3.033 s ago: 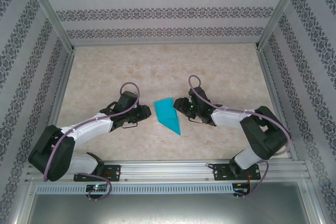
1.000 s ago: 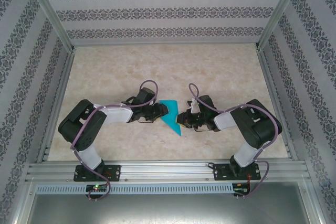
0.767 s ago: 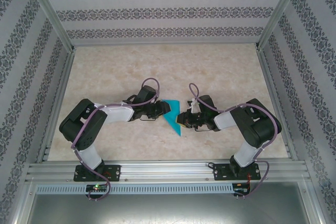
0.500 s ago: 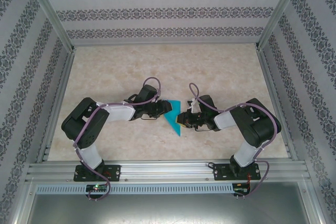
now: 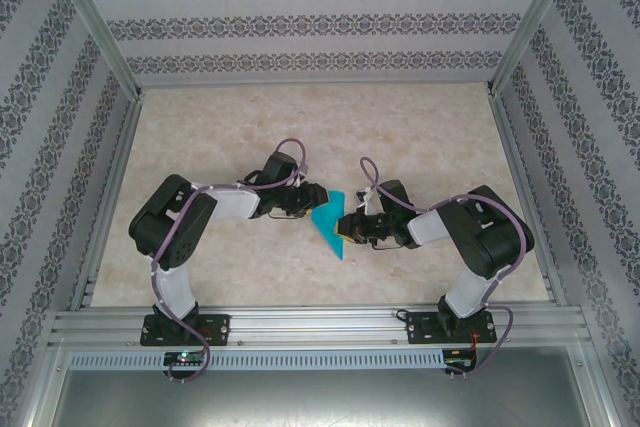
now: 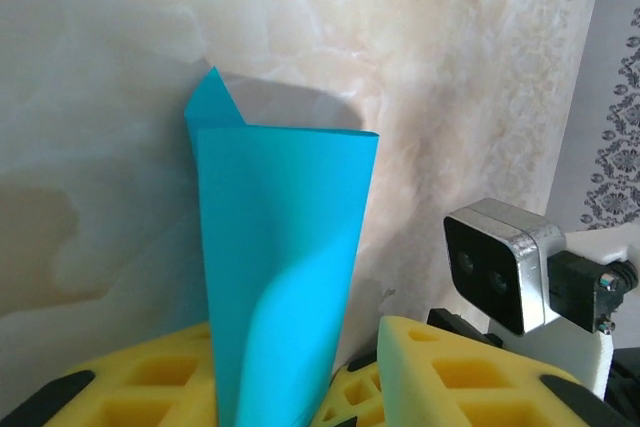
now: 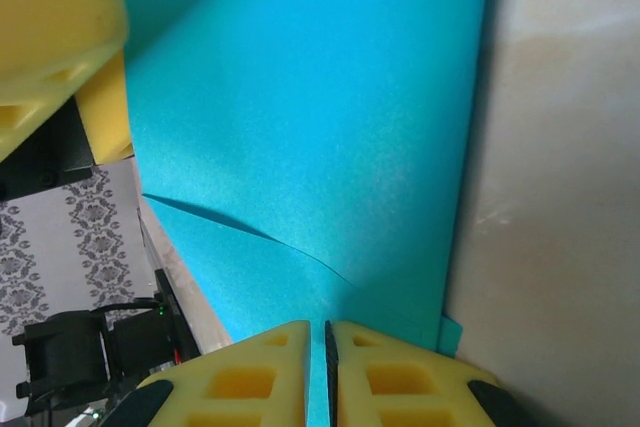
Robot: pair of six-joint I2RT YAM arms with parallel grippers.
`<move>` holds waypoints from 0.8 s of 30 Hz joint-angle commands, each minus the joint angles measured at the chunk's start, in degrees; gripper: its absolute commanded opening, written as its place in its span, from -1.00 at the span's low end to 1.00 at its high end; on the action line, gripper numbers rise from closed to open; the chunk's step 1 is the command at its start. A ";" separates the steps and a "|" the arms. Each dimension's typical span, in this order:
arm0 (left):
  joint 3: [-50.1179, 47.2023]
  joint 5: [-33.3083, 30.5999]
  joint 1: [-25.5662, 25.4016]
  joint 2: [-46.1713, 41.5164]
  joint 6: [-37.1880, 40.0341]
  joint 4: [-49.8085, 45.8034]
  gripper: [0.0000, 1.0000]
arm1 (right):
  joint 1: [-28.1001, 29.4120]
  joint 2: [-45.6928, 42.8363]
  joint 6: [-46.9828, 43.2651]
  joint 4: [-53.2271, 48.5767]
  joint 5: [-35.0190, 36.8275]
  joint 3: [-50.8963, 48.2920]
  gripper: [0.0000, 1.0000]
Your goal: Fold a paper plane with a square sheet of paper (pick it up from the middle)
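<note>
A folded teal-blue paper sheet (image 5: 328,227), tapered to one sharp tip, is seen on a marbled beige table (image 5: 250,127), midway between two robot arms. Its long axis is laid roughly from far to near, with the tip pointed at the near edge. The right gripper (image 5: 346,229) is set against the paper's right long edge, about mid-length. In the right wrist view its yellow foam fingers (image 7: 270,377) are slightly apart over the paper, with nothing pinched in the narrow gap. The left gripper (image 5: 312,199) is placed at the wide far end, where a flap is curled upward between yellow fingers (image 6: 450,367) held partly apart; whether that flap is clamped cannot be told. The right gripper is held lower than the left, so the coming fold is expected to turn on the raised flap being carried toward the right edge.
</note>
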 commanded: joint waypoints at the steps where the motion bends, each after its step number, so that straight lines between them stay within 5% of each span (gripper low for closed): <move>1: 2.02 4.16 0.79 2.10 1.34 2.39 -0.30 | 0.21 4.62 -3.52 -3.28 8.93 0.42 -0.71; 6: 1.20 1.93 1.16 0.39 0.08 1.63 -0.74 | 0.22 2.74 -3.43 -3.41 8.80 0.33 -0.68; 12: -1.63 -4.21 1.17 -4.74 -2.97 -1.55 -0.92 | 2.81 -5.90 -8.61 -11.68 11.23 3.96 -0.54; 17: -5.69 -8.56 0.97 -8.73 -6.58 -1.35 -0.94 | 9.67 -14.50 -19.09 -25.31 27.79 7.97 -0.42; 24: -6.81 -10.04 0.86 -9.73 -7.84 -2.08 -0.93 | 21.04 -20.45 -30.70 -17.50 47.54 2.72 -0.18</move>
